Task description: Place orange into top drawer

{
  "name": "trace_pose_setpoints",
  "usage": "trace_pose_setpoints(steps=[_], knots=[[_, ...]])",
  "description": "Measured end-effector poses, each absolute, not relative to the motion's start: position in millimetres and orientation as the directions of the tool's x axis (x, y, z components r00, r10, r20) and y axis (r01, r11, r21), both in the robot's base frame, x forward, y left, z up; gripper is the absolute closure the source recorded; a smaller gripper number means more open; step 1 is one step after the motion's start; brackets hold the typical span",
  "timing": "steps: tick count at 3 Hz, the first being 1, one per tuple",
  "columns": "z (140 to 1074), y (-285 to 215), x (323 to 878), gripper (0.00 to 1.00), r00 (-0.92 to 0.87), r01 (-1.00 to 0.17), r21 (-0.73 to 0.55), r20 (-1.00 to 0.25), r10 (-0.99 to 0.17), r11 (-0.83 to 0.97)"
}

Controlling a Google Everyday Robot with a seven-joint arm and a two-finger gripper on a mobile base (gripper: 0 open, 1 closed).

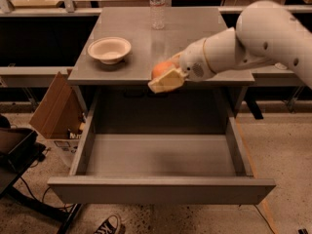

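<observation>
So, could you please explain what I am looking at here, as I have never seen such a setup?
This is a single camera view, looking down at a grey cabinet from its front; where the camera sits is not known. The white arm belongs to a mobile robot. Its claw, at the front edge of the cabinet's top, is shut on an orange, above the open top drawer. On the cabinet's top stand a beige bowl and a clear bottle. A cardboard box leans at the left.

Beige bowl (109, 49), bottle (157, 6) on cabinet (204, 28); seemingly cardboard box (56, 106) beside.
</observation>
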State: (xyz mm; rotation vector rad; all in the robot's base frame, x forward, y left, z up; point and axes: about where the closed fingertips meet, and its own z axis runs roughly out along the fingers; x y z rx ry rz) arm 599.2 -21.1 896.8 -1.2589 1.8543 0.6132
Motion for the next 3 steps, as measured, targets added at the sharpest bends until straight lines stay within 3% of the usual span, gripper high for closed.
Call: trace_pose_setpoints(steps=[1,3], knots=[[785,-4,556,1.0,-0.269,-0.941,0.085,-0.774,-0.573,0.327],[655,-9,551,1.0,-0.379,-0.915,0.203,-0.73,-0.57,0.348]])
